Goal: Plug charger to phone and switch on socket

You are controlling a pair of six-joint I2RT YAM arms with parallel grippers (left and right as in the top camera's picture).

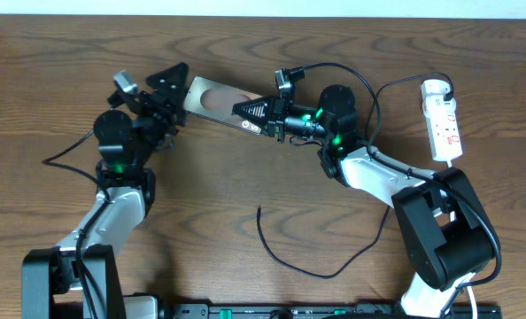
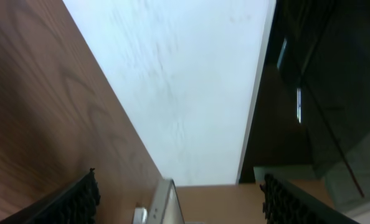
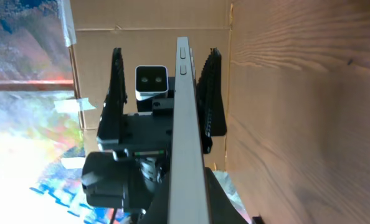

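Pinching one end of the phone (image 1: 217, 99) with the right gripper (image 1: 247, 109). Holding the left gripper (image 1: 178, 94) spread wide around its other end. Not touching the charger (image 1: 276, 257) lying on the table (image 1: 68, 53).

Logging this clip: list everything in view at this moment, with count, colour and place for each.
phone: one, silver-grey with a glossy face, far middle of the table, between the two end effectors.
charger: one, thin black cable, curving over the near middle of the table, plug tip lying free and not in the phone.
socket: one, white strip with red switch marks, far right of the table.
table: one, brown wood grain, under everything.
left end effector: one, black, open, fingers either side of the phone's left end without touching it.
right end effector: one, black, gripping the phone's lettered end.
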